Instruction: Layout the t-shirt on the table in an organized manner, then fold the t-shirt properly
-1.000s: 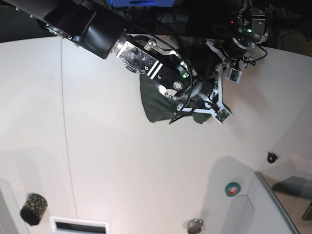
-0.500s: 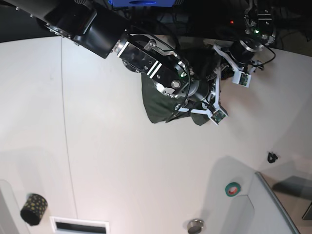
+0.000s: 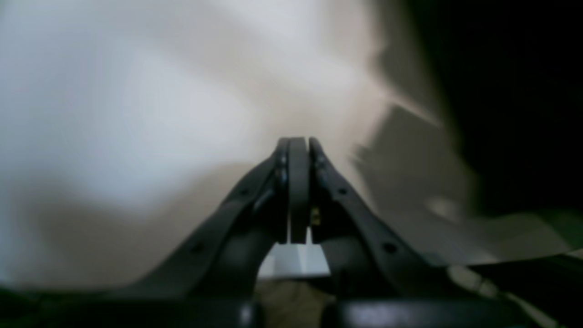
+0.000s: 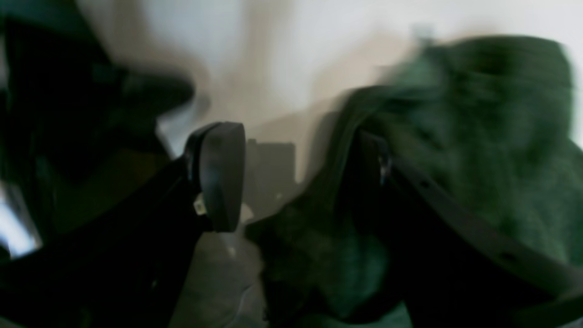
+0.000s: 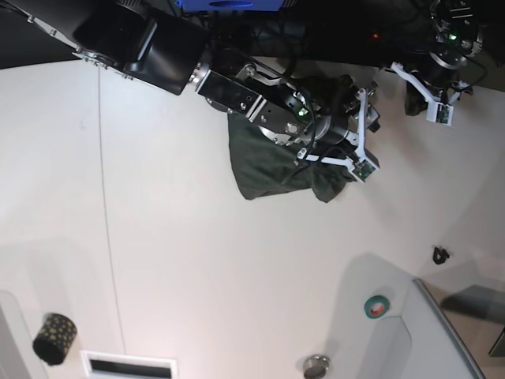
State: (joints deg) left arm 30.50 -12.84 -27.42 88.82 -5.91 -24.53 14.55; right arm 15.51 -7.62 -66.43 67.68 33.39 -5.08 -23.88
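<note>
The right gripper (image 4: pixel 291 182) stands with its black jaws spread, one pad (image 4: pixel 221 175) bare and the other buried against blurred fabric, clamping nothing. Around and beneath it lies the large dark green soft t-shirt (image 5: pixel 272 170), bunched in a crumpled heap near the far edge of the broad white smooth table (image 5: pixel 197 268). The left gripper (image 3: pixel 298 191) has its jaws pressed together on nothing, raised at the far right corner, well apart from the heap.
</note>
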